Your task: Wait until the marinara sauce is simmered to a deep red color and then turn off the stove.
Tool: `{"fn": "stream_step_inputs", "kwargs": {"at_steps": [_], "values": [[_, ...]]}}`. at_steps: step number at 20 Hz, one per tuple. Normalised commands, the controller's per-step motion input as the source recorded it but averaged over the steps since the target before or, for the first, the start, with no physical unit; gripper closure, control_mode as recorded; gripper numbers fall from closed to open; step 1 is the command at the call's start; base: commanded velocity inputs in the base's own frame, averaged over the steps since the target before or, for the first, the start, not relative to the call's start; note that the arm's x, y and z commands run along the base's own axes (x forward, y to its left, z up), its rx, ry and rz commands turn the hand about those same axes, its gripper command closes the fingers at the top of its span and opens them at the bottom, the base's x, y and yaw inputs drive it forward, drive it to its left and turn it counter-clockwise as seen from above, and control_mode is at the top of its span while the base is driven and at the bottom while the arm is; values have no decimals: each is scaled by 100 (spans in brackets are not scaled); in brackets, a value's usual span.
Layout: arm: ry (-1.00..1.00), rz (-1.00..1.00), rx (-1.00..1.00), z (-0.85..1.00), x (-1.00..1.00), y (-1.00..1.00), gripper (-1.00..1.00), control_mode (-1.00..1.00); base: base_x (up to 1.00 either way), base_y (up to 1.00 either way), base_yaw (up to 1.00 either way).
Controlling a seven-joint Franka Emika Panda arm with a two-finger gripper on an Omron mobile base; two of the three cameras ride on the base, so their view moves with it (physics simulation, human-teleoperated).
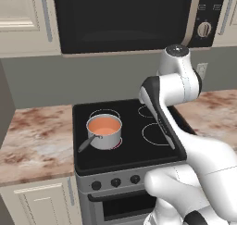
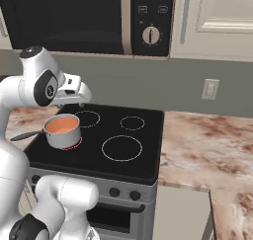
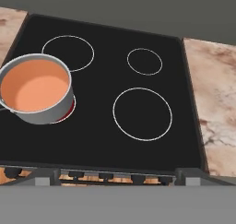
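The marinara sauce [image 1: 104, 125] [image 2: 62, 125] [image 3: 34, 85] is a flat pale orange-pink patch inside a steel saucepan [image 1: 105, 140] whose grey handle points to the front left. The pan stands on the front left burner of the stove [image 1: 134, 143] [image 2: 148, 135] [image 3: 106, 85], and a red glow shows under its base. Small black knobs [image 1: 115, 182] [image 2: 114, 192] [image 3: 105, 176] line the silver front panel. My gripper [image 2: 80, 103] [image 3: 117, 177] hangs above the cooktop, just behind and above the pan. It is open, with its fingertips wide apart and nothing between them.
A large black microwave [image 1: 125, 18] [image 2: 74, 17] hangs over the range. Marble counter lies to the left [image 1: 37, 136] and to the right [image 2: 207, 140]. There is a wall outlet [image 2: 210, 89] on the backsplash. The other three burner rings are bare.
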Motion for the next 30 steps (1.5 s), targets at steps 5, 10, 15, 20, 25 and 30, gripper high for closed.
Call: {"fn": "stream_step_inputs", "kwargs": {"at_steps": [5, 10, 15, 20, 25, 30], "values": [[0, 0, 0, 0, 0, 0, -100, -100, 0, 0, 0], [0, 0, 0, 0, 0, 0, -100, -100, 0, 0, 0], [0, 0, 0, 0, 0, 0, -100, -100, 0, 0, 0], [0, 0, 0, 0, 0, 0, -100, -100, 0, 0, 0], [0, 0, 0, 0, 0, 0, -100, -100, 0, 0, 0], [0, 0, 0, 0, 0, 0, -100, -100, 0, 0, 0]]}}
